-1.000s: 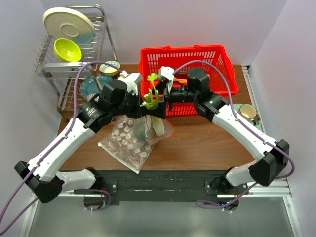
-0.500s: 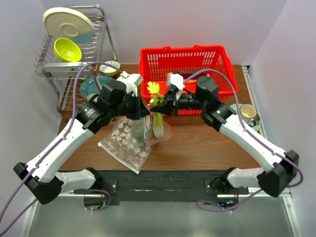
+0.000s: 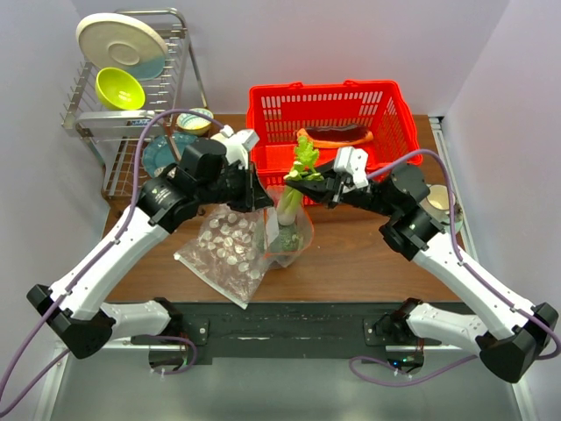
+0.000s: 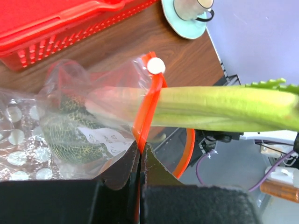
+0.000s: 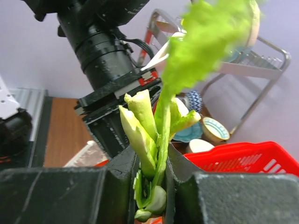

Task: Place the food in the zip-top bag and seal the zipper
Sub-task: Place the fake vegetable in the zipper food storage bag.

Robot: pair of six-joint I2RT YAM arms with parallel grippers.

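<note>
At the bag mouth, the right gripper (image 5: pixel 150 179) is now clamped on the green stalks (image 5: pixel 142 130) just below the leafy top (a second ago its jaws stood wide beside them). Since then the right arm has drawn back to its own side and the stalks have tipped rightward. Their butt end is inside the zip-top bag (image 3: pixel 294 239), with most of the length sticking out. The left gripper (image 4: pixel 139 175) is pinched shut on the zipper (image 4: pixel 148 100) edge, unchanged, holding the mouth up. The dark green ball (image 4: pixel 65 135) is already in the bag. The red-brown slab (image 3: pixel 342 136) lies in the red basket (image 3: pixel 324 88), not yet bagged.

Meaning: the stalks are under control for a push deeper. I judge the task under halfway done, with the slab and the sealing still left.

Room: the mouth is wide open and the stalks fill only part of it. The orange-red strip loops around them, so a push could snag the strip or drag the bag off the left pinch. The basket wall sits just behind the bag, and the dotted bag (image 3: pixel 219 250) lies against it on the left. Open table (image 3: pixel 368 254) lies to the right and the near side, giving the right arm swing room. The cup and saucer (image 4: pixel 189 14) are near the right forearm (watch the elbow). The dish rack (image 3: pixel 105 114) is well apart at far left.
</note>
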